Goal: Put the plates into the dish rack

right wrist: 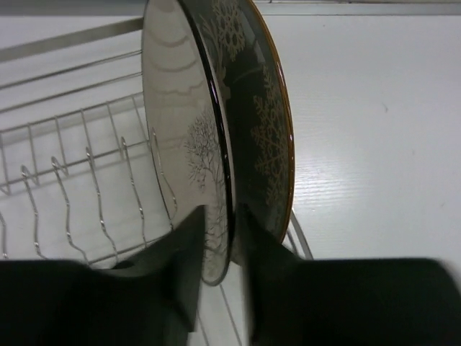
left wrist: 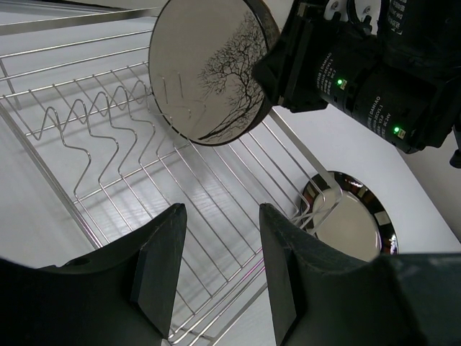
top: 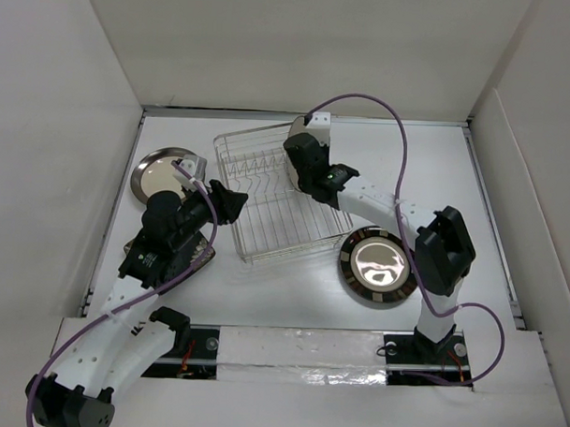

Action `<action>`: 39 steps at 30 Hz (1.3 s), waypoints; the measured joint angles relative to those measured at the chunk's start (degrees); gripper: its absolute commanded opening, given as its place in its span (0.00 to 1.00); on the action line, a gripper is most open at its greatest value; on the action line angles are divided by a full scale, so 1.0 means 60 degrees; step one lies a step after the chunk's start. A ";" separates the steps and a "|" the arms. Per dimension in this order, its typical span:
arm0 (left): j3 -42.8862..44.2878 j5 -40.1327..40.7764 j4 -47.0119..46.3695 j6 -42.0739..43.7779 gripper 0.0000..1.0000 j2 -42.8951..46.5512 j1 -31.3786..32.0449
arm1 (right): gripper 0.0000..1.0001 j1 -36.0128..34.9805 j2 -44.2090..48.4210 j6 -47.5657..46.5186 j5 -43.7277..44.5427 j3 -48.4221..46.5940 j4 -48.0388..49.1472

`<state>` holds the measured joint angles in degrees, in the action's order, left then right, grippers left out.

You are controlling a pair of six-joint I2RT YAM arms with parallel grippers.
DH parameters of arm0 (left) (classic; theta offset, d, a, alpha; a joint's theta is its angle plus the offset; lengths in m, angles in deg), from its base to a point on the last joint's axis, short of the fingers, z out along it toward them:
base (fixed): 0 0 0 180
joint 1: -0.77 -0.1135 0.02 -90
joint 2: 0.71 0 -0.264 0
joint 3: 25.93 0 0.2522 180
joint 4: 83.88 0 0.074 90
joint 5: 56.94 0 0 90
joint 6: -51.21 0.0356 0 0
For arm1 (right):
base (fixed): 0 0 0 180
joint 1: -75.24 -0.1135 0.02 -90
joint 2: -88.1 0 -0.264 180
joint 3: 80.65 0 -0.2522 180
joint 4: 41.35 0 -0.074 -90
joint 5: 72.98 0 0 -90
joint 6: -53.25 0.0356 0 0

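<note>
Right gripper (right wrist: 220, 220) pinches the beige plate (right wrist: 180, 108) between its 2 fingers (right wrist: 173, 281).

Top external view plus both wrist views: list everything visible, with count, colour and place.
dish rack: one, silver wire, table centre
beige plate: one, beige with black tree print and dark rim, held on edge over the rack
steel plate: one, shiny, flat on the table left of the rack
chequered plate: one, dark chequered rim, glossy centre, flat on the table right of the rack
dark plates: two, one mostly hidden under the left arm, one on edge behind the beige plate
table: one, white
left pincer: one, black, open, at the rack's left side
right pincer: one, black, shut on the beige plate
</note>
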<state>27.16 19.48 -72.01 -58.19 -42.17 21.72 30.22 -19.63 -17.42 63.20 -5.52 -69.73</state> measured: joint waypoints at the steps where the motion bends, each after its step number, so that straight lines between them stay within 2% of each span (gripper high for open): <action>1: 0.0000 -0.0004 -0.0004 0.0000 0.42 0.0004 0.0000 | 0.45 -0.0015 0.0000 0.0091 0.0025 0.0000 0.0087; 3: 0.0000 0.0007 -0.0004 0.0000 0.42 0.0018 0.0000 | 0.54 -0.0033 0.0007 0.0178 0.0018 0.0007 0.0313; 6: 0.0000 -0.0004 0.0000 0.0000 0.42 0.0018 0.0000 | 0.59 -0.0058 0.0153 0.0204 -0.0036 0.0106 0.0506; 11: 0.0000 -0.0022 0.0000 0.0000 0.42 0.0044 0.0000 | 0.61 -0.0025 0.1625 0.0226 -0.0597 0.1311 0.1042; 13: 0.0000 -0.0026 0.0000 0.0000 0.42 0.0051 0.0000 | 0.43 0.0036 0.2710 0.0233 -0.0765 0.2167 0.1432; 14: 0.0000 -0.0029 0.0000 0.0000 0.42 0.0055 0.0000 | 0.29 0.0080 0.3399 0.0302 -0.0820 0.2761 0.1679; 15: 0.0000 -0.0029 0.0000 0.0000 0.42 0.0069 0.0000 | 0.04 0.0193 0.4095 0.0419 -0.0878 0.3351 0.1865; 16: 0.0000 -0.0029 0.0000 0.0000 0.42 0.0084 0.0000 | 0.00 0.0328 0.4816 0.0565 -0.1024 0.3989 0.2091; 20: 0.0000 -0.0076 0.0000 -0.0011 0.42 0.0106 0.0000 | 0.00 0.1413 0.7417 0.1632 -0.1931 0.6535 0.2229; 23: 0.0000 -0.0135 -0.0004 -0.0036 0.42 0.0106 0.0000 | 0.00 0.1898 0.8408 0.2233 -0.3009 0.7934 0.1636; 26: 0.0000 -0.0171 -0.0011 -0.0047 0.42 0.0076 0.0000 | 0.00 0.1504 0.8404 0.2499 -0.4477 0.8459 0.0441; 32: 0.0000 -0.0193 -0.0011 -0.0080 0.42 0.0022 0.0000 | 0.00 -0.0459 0.7836 0.2528 -0.6983 0.8459 -0.1756; 35: 0.0000 -0.0197 -0.0011 -0.0080 0.42 0.0026 0.0000 | 0.00 -0.0641 0.7643 0.2550 -0.8007 0.8539 -0.2375; 38: 0.0000 -0.0193 -0.0007 -0.0084 0.42 0.0036 0.0000 | 0.06 -0.0637 0.7428 0.2754 -0.8557 0.8961 -0.2492; 39: 0.0000 -0.0193 -0.0007 -0.0080 0.42 0.0047 0.0000 | 0.12 -0.0637 0.7326 0.2863 -0.8619 0.9114 -0.2495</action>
<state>27.16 18.32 -72.05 -58.67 -41.88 21.72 26.40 24.33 -0.24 11.48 49.16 -84.70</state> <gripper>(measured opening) 0.419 0.052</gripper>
